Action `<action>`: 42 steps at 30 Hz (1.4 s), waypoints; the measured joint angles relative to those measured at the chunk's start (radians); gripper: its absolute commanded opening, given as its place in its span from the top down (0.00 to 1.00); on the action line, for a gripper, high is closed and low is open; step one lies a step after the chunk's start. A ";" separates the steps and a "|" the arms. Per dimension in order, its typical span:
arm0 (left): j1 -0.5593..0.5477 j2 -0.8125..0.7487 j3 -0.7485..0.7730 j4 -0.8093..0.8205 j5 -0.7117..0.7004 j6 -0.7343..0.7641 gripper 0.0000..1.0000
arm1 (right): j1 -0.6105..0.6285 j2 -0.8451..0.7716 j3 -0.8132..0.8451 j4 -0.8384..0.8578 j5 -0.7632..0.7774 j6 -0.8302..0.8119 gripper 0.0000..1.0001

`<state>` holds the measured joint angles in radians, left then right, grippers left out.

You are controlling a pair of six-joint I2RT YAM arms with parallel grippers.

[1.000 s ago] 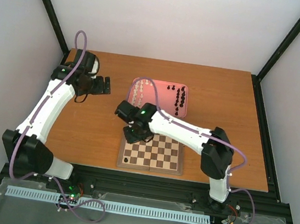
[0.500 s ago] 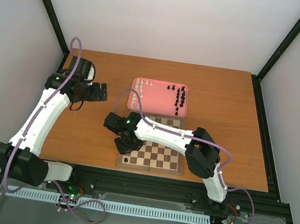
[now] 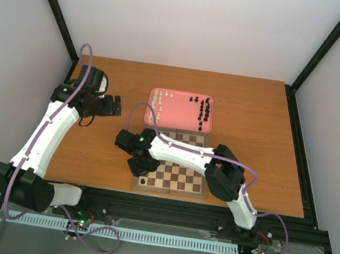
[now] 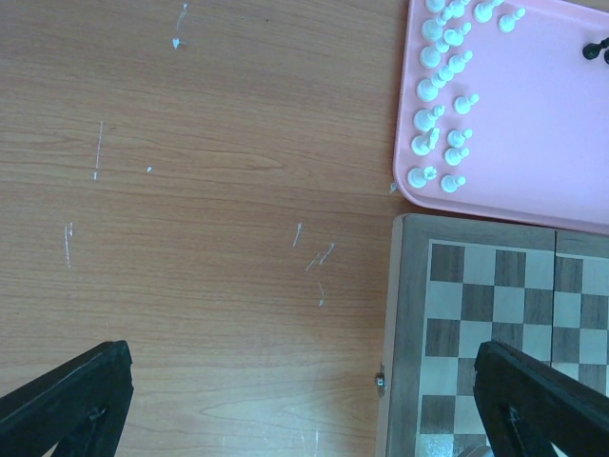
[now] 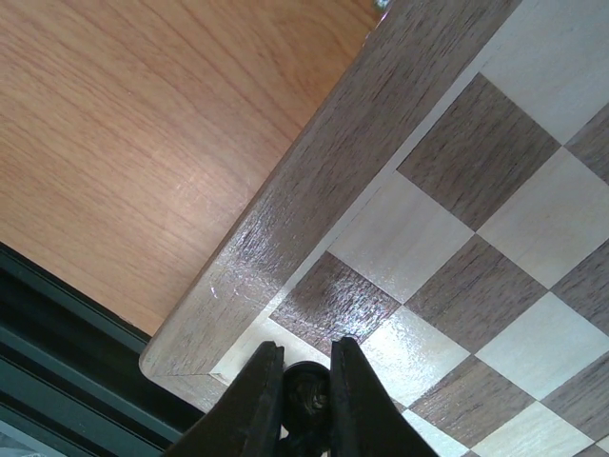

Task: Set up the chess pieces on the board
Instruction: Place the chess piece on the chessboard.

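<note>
Left wrist: pink tray (image 4: 533,124) just beside board (image 4: 407,328)

two white-and-black arms with lilac cabling

the left arm (image 3: 47,133), at the left of the top view, is built of smooth white shells between bulky black joint housings. the right arm (image 3: 182,155), at centre, is the same make. a thin lilac cable (image 3: 82,53) loops clear of each arm and trails along its links. a small green light (image 3: 141,139) glows on the right arm's black wrist. in both wrist views the flat fingers (image 4: 67,400) are plain black.
</note>
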<state>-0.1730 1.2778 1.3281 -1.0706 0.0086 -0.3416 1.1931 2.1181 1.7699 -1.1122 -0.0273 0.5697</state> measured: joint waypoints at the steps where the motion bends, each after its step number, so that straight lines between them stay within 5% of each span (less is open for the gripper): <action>1: 0.000 0.000 0.000 0.000 0.000 0.000 0.00 | 0.000 0.000 0.001 0.000 0.000 0.000 0.96; 42: 0.000 0.010 -0.007 0.001 -0.001 0.006 0.00 | -0.016 0.029 -0.019 0.030 0.005 -0.013 0.91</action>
<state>-0.1730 1.2877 1.3209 -1.0695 0.0074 -0.3355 1.1767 2.1468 1.7512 -1.0824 -0.0223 0.5564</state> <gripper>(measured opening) 0.997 0.118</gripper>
